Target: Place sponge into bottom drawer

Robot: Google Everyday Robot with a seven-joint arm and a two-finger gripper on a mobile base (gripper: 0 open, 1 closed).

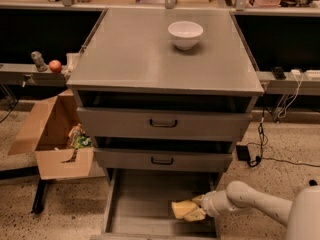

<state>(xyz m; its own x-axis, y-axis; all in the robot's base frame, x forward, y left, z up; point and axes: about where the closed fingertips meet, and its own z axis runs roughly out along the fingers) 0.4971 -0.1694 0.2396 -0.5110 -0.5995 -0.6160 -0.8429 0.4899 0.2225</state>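
Observation:
The pale-yellow sponge (180, 207) is low inside the open bottom drawer (142, 204), at its right side, just above or on the drawer floor. My gripper (198, 208) reaches in from the right on a white arm. Its cream-yellow fingers (196, 215) are opening at the sponge's right end. The drawer is pulled out toward the camera, a wide shallow grey tray under the two upper drawers.
A white bowl (185, 34) stands on the grey cabinet top (140, 59). The two upper drawers (162, 124) are slightly ajar. An open cardboard box (57, 139) sits on the floor at the left. Cables and a power brick (244, 151) lie at the right.

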